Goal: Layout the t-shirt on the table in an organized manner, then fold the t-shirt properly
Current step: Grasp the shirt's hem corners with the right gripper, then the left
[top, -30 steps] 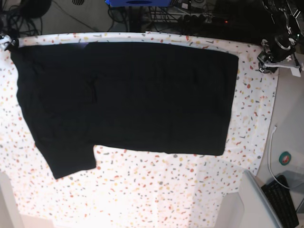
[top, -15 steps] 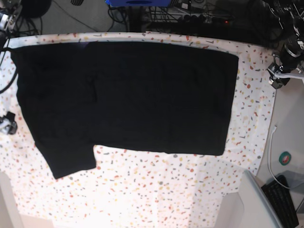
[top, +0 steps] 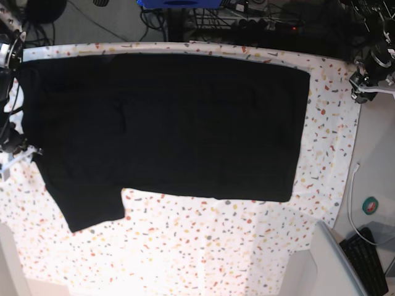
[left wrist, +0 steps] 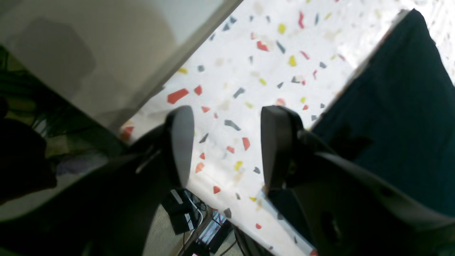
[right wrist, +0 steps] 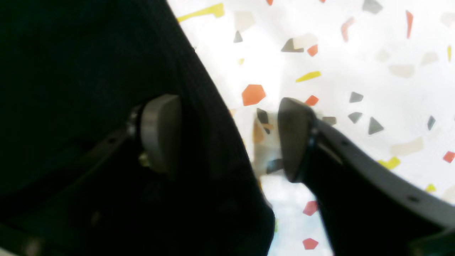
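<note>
The black t-shirt (top: 185,123) lies spread flat over the far half of the flecked table (top: 216,246), with one sleeve pointing toward the near left. My right gripper (top: 17,148) is at the shirt's left edge. In the right wrist view this gripper (right wrist: 227,137) is open and straddles that edge: one finger is over the t-shirt (right wrist: 71,71), the other over the table (right wrist: 355,53). My left gripper (top: 369,85) hovers at the table's far right edge. Its wrist view shows that gripper (left wrist: 227,145) open with nothing in it, above the table (left wrist: 249,71), beside the t-shirt (left wrist: 398,117).
A plain grey surface (top: 376,160) borders the table on the right, with a white cable (top: 352,197), a green tape roll (top: 370,205) and a keyboard (top: 370,265). Dark cables and equipment (top: 247,21) lie beyond the far edge.
My right gripper has come down from the far left corner along the shirt's left side to its edge, and its jaws are open as wide as before. The left gripper shifted slightly rightward.
</note>
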{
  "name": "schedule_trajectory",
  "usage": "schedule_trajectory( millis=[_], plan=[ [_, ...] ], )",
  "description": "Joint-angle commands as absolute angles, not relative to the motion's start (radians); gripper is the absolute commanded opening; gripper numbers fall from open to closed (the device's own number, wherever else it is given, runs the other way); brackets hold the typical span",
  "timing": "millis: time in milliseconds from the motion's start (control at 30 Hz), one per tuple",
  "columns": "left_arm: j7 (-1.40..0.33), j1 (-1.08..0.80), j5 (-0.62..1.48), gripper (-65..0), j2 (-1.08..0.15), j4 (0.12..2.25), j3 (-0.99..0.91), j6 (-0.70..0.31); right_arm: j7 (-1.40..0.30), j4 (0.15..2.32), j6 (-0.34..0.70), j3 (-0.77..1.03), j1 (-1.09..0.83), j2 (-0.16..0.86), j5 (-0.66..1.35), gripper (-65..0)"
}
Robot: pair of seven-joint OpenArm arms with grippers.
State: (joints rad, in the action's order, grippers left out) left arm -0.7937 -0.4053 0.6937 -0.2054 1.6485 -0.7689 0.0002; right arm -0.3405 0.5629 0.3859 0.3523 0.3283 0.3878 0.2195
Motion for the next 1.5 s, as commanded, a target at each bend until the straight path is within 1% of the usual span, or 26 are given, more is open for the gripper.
schedule_trajectory(
  millis=[0, 67, 100, 167, 233, 333, 467, 567, 733, 867, 967, 1133, 1167, 1267, 1300, 1333, 1367, 1467],
  plan=[
    [-0.774, -0.404, 0.704, -36.2, -0.222, 1.666, -0.769, -0.004, -0.367, 0.568, 0.397, 0.357, 0.334, 0.386, 0.22, -39.3],
    [-0.774, -0.401, 0.704, -36.2, -0.222, 1.664, -0.768, -0.004, -0.367, 0.57, 0.397, 0.357, 0.331, 0.378, 0.22, -60.5],
    [-0.774, -0.4, 0.704, -36.2, -0.222, 1.664, -0.766, -0.004, -0.369, 0.57, 0.397, 0.358, 0.331, 0.377, 0.22, -65.0],
    [-0.774, -0.4, 0.704, -36.2, -0.222, 1.664, -0.766, -0.004, -0.381, 0.572, 0.397, 0.36, 0.331, 0.369, 0.222, -65.0],
    [-0.774, -0.4, 0.704, -36.2, -0.222, 1.664, -0.766, -0.004, -0.417, 0.627, 0.397, 0.36, 0.321, 0.361, 0.222, -65.0],
    [-0.774, -0.4, 0.704, -36.2, -0.222, 1.662, -0.768, -0.004, -0.495, 0.811, 0.397, 0.397, 0.246, 0.351, 0.222, -65.0],
    [-0.774, -0.4, 0.702, -36.2, -0.222, 1.662, -0.766, -0.004, -0.63, 1.125, 0.397, 0.449, 0.136, 0.291, 0.222, -65.0],
    [-0.774, -0.39, 0.702, -36.2, -0.222, 1.662, -0.766, -0.004, -0.74, 1.308, 0.397, 0.483, 0.064, 0.24, 0.222, -65.0],
    [-0.774, -0.378, 0.699, -36.2, -0.219, 1.647, -0.766, -0.004, -0.837, 1.512, 0.397, 0.501, -0.041, 0.159, 0.222, -65.0],
    [-0.774, -0.377, 0.699, -36.2, -0.219, 1.633, -0.765, -0.004, -0.869, 1.604, 0.389, 0.503, -0.113, 0.096, 0.222, -65.0],
    [-0.774, -0.377, 0.699, -36.2, -0.22, 1.633, -0.765, -0.004, -0.868, 1.618, 0.389, 0.503, -0.142, 0.056, 0.222, -65.0],
    [-0.774, -0.377, 0.699, -36.0, -0.222, 1.633, -0.765, -0.004, -0.878, 1.62, 0.389, 0.503, -0.148, 0.03, 0.222, -65.0],
    [-0.774, -0.377, 0.699, -36.0, -0.222, 1.633, -0.765, -0.004, -0.885, 1.623, 0.389, 0.51, -0.145, 0.03, 0.222, -61.5],
    [-0.774, -0.377, 0.699, -36.0, -0.222, 1.632, -0.769, -0.004, -0.889, 1.655, 0.389, 0.559, -0.131, 0.016, 0.222, -39.8],
    [-0.774, -0.377, 0.699, -36.0, -0.222, 1.632, -0.773, -0.004, -0.883, 1.653, 0.392, 0.573, -0.107, 0.013, 0.222, -33.8],
    [-0.774, -0.377, 0.699, -36.0, -0.222, 1.632, -0.773, -0.004, -0.872, 1.643, 0.394, 0.585, -0.084, 0.015, 0.222, -30.5],
    [-0.774, -0.377, 0.699, -36.0, -0.222, 1.632, -0.773, -0.004, -0.857, 1.607, 0.394, 0.596, -0.05, 0.018, 0.22, -29.3],
    [-0.774, -0.377, 0.699, -36.0, -0.222, 1.632, -0.773, -0.004, -0.825, 1.438, 0.394, 0.591, 0.074, 0.082, 0.219, -30.2]
  ],
)
